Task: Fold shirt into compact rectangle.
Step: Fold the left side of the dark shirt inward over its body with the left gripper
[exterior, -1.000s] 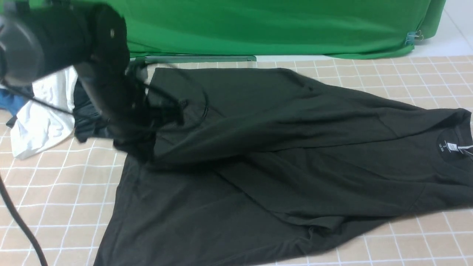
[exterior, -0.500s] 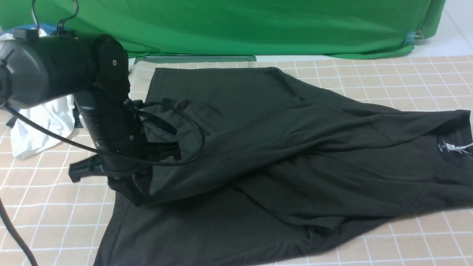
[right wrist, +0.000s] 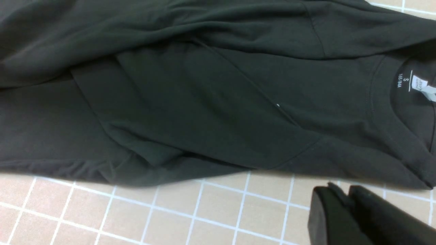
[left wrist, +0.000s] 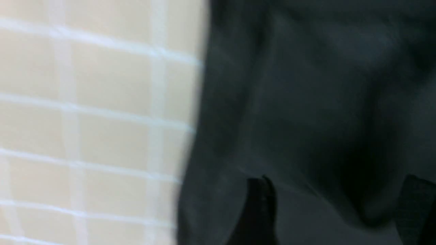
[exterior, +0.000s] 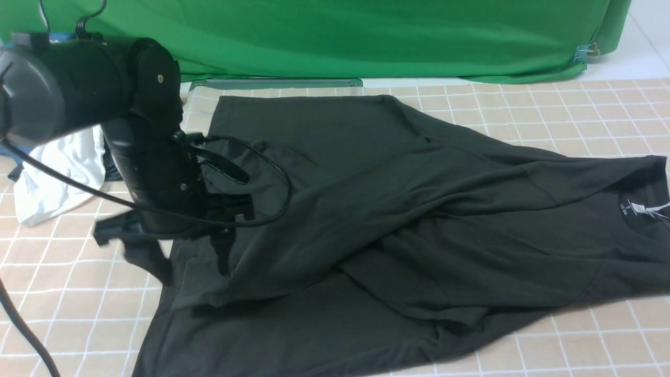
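Observation:
The large black shirt [exterior: 419,220] lies across the tiled cloth with its collar and white neck label [exterior: 641,208] at the right. Its far half is folded towards the near side. My left gripper [exterior: 194,275] hangs open just above the dropped corner of that fold, holding nothing. In the left wrist view the fingertips [left wrist: 259,211] stand wide apart over the blurred shirt [left wrist: 306,102]. My right gripper [right wrist: 340,195] is shut and empty. It hovers over bare cloth beside the shirt [right wrist: 204,102] near the neck label [right wrist: 420,85]. It is out of the front view.
A white garment [exterior: 57,173] lies at the left behind my left arm, with a darker garment [exterior: 109,157] partly hidden beside it. A green backdrop [exterior: 366,36] closes the far side. A black cable [exterior: 21,324] runs down the near left. The tiled cloth [exterior: 68,293] covers the table.
My left gripper carried the shirt's far corner towards the near side, then opened. The corner dropped onto the lower layer. The right side of the shirt has not moved.

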